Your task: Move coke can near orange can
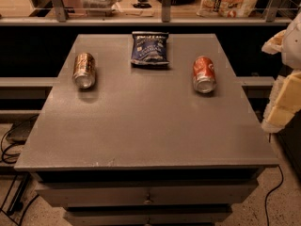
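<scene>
Tabletop (pixel 141 121): flat grey slab with a finely speckled matte surface, set over grey drawers (pixel 148 192) with small round knobs. At the right edge of the view, gripper (pixel 283 102): pale cream, blocky, partly cut off, beside the table's right side and touching nothing. Whether it is wide or narrow cannot be told. At far middle, chip bag (pixel 150 48): dark blue crinkled foil, roughly square, lying flat. At far left, orange can (pixel 84 69): coppery cylinder on its side, silver end toward the camera. At far right, coke can (pixel 204 74): red cylinder with white lettering, on its side, silver end forward, well apart from the orange can, with the chip bag between them.
</scene>
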`<state>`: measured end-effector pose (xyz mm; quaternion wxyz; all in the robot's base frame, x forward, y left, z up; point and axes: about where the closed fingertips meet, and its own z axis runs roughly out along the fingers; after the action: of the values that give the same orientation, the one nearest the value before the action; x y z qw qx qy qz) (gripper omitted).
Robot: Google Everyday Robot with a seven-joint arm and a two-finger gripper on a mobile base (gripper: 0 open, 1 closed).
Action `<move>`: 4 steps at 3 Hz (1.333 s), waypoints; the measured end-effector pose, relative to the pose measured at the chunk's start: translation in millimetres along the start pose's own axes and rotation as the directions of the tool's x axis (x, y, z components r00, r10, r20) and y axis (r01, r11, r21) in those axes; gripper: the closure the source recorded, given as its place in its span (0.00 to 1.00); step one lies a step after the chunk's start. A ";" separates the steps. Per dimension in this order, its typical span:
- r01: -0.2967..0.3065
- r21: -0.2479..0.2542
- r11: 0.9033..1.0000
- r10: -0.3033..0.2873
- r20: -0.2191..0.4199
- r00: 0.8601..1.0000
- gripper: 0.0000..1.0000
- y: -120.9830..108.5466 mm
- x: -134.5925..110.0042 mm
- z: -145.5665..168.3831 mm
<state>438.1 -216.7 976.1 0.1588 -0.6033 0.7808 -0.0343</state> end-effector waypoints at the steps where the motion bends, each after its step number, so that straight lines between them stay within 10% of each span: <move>1: -0.008 0.008 1.000 0.008 0.009 1.000 0.00 -1.8 0.2 -1.1; 2: -0.046 0.014 0.999 0.044 0.102 0.994 0.00 -10.2 0.3 0.1; 4: -0.230 0.047 0.972 0.192 0.406 0.894 0.00 -45.9 -6.4 5.4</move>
<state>483.9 -222.2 983.5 0.3451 -0.5012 0.7904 0.0702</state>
